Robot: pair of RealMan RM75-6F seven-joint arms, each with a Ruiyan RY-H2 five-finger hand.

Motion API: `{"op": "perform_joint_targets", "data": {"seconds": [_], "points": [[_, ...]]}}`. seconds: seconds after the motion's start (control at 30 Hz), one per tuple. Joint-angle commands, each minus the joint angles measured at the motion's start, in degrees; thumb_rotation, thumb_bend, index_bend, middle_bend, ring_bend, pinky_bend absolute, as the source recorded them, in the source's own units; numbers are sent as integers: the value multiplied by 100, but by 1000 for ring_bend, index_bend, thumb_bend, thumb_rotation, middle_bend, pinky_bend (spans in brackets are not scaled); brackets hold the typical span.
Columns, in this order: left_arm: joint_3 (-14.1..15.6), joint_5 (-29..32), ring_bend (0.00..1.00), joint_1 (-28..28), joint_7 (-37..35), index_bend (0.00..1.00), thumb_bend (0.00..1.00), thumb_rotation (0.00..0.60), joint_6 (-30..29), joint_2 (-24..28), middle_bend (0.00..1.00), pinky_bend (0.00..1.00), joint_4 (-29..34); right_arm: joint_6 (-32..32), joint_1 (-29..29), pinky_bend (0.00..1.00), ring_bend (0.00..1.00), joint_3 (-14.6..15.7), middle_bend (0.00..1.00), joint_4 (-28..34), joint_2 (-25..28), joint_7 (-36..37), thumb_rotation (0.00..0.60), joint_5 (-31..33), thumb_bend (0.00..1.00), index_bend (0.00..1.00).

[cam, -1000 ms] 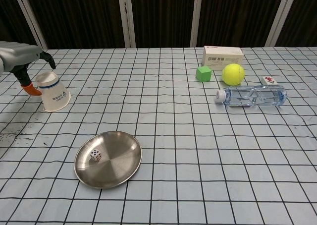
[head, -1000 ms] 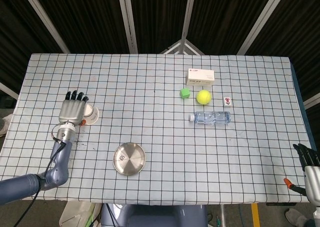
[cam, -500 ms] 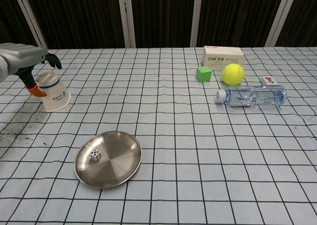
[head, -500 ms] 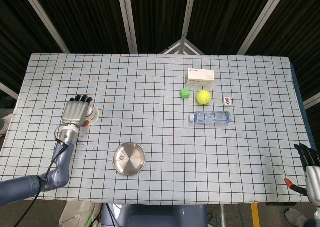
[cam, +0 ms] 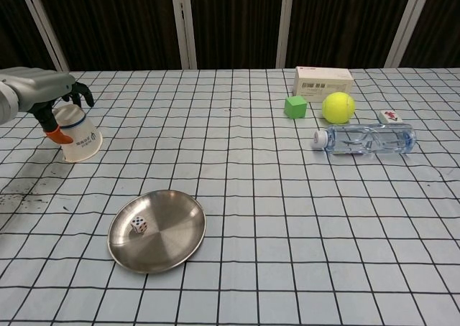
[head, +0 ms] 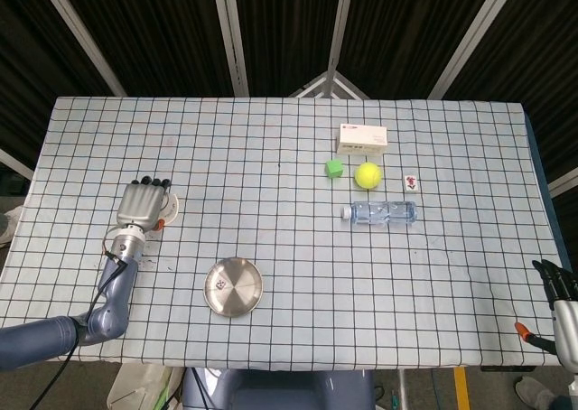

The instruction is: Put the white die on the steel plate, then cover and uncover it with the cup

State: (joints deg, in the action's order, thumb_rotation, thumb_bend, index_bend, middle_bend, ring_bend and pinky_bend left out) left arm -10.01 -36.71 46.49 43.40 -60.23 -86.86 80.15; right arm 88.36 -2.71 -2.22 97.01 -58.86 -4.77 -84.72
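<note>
While my left hand point(cam: 37, 96) rests over the upturned cup point(cam: 78, 134), its fingers point(cam: 77, 92) draped loosely over the cup's top and not clearly gripping, the white die point(cam: 139, 225) lies on the steel plate point(cam: 172, 236), nearer me than those fingers and a little to their right on the checked tabletop point(cam: 259, 197). Well off to the right of the fingers a water bottle point(cam: 365, 138) lies on its side, with a small tile point(cam: 389, 116) just beyond it. Further back sit a green cube point(cam: 295, 107), a tennis ball point(cam: 338, 107) and a white box point(cam: 323, 82). My right hand point(head: 562, 293) hovers over the tabletop's near right corner; I cannot tell how its fingers are set.
</note>
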Motion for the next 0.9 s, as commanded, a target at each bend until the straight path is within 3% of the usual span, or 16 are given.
{"op": "perform_joint_targets", "data": {"seconds": [0.03,0.9], "points": [[-4,-17,205,-7,-24,260,364,600,-16,8,294,292,21,6,-1,139,145,3,141,6,4,-2,600,-10,41,124],[28,250,218,9,292,312,374,600,-173,176,328,291,285,-5,-7,139,145,4,141,21,6,-28,600,23,42,124]]}}
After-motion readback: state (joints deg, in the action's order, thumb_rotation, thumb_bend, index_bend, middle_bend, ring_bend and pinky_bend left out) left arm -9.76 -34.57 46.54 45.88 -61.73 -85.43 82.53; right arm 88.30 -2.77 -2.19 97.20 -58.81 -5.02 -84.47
